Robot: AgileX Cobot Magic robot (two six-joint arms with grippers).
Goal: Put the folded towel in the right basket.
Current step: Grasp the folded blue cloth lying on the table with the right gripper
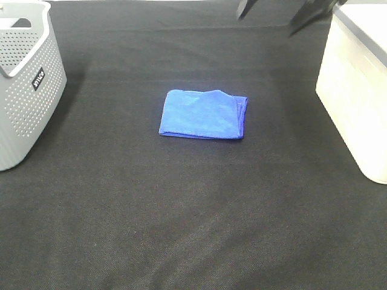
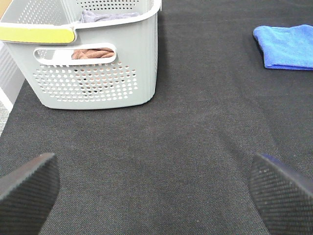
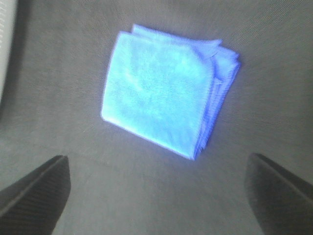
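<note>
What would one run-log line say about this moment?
folded blue towel: flat on black mat, ungrasped | right gripper: open, facing towel | left gripper: open, empty | white right basket: apart from towel

1. The folded towel [image 1: 204, 114] is a plain, bright blue.
2. The left basket [image 1: 27, 90] is pale grey, its walls dotted with rows of small holes. It carries a black label [image 1: 37, 79] with white lettering.
3. A yellow-green strip [image 2: 36, 33] runs along that basket's rim, and a brown cloth [image 2: 90, 53] shows through its handle slot.
4. The right basket [image 1: 357, 103] is plain white.
5. The table cover [image 1: 181, 229] is black with a fine woven grain.
</note>
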